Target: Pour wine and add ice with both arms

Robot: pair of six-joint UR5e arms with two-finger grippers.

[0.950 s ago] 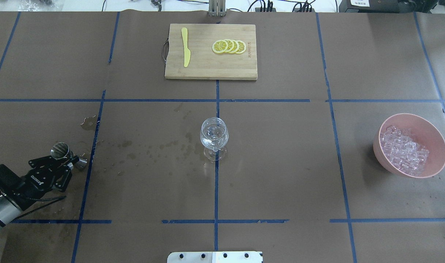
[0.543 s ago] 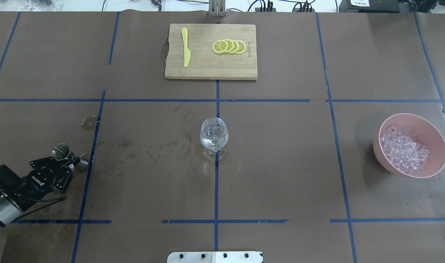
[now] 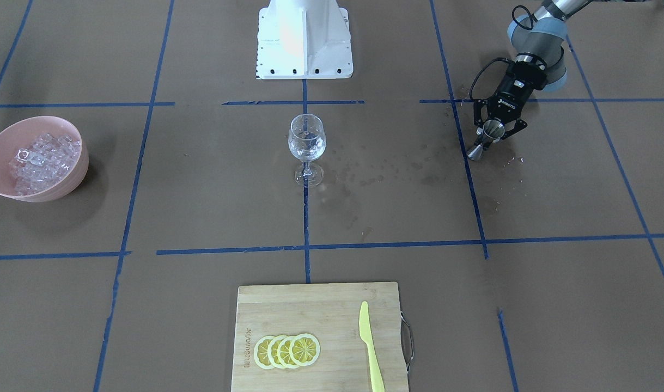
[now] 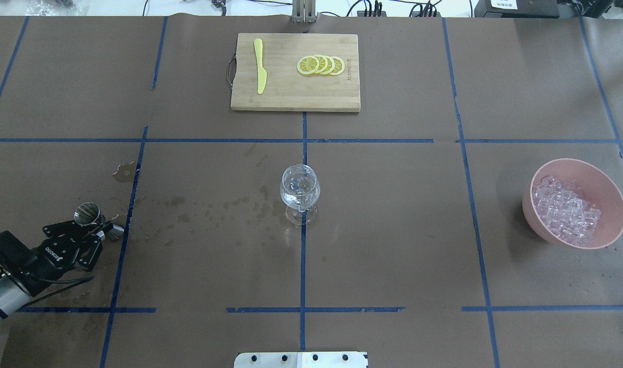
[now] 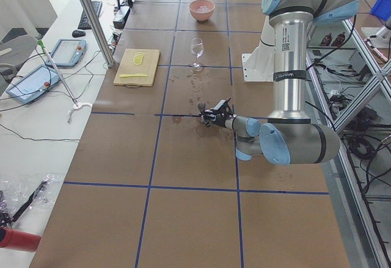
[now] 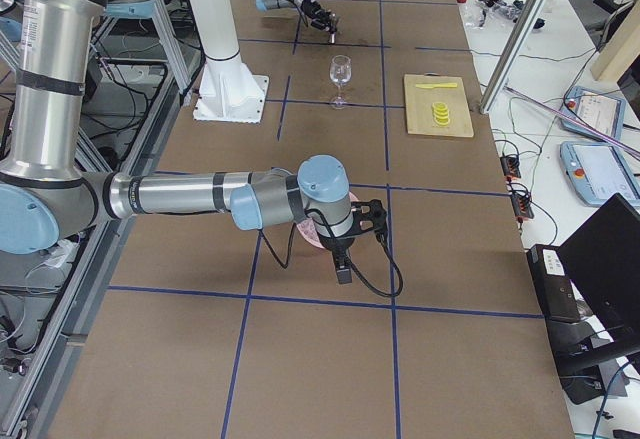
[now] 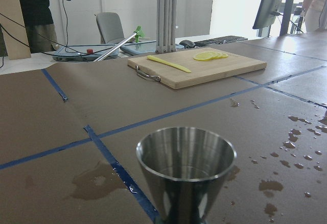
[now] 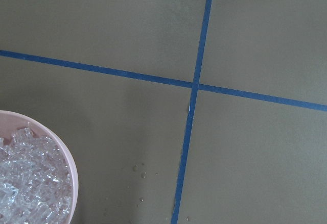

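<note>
My left gripper (image 4: pixel 100 231) is shut on the waist of a steel jigger (image 4: pixel 88 213), low over the wet table at the left; it also shows in the front view (image 3: pixel 491 136). The jigger's empty cup (image 7: pixel 185 157) shows low in the left wrist view. The wine glass (image 4: pixel 300 191) stands at the table's middle; any clear liquid in it is hard to see. The ice (image 4: pixel 564 209) is heaped in a pink bowl (image 4: pixel 613 204) at the right. My right gripper (image 6: pixel 343 259) shows only in the exterior right view, above the bowl; it is open.
A wooden cutting board (image 4: pixel 291 97) at the far middle holds lemon slices (image 4: pixel 321 65) and a yellow knife (image 4: pixel 260 66). Wet spots (image 4: pixel 214 209) lie between the jigger and the glass. The white robot base (image 3: pixel 304 38) stands at the near edge.
My left gripper has hardly moved, nor has the jigger. The glass, bowl and board have not moved.
</note>
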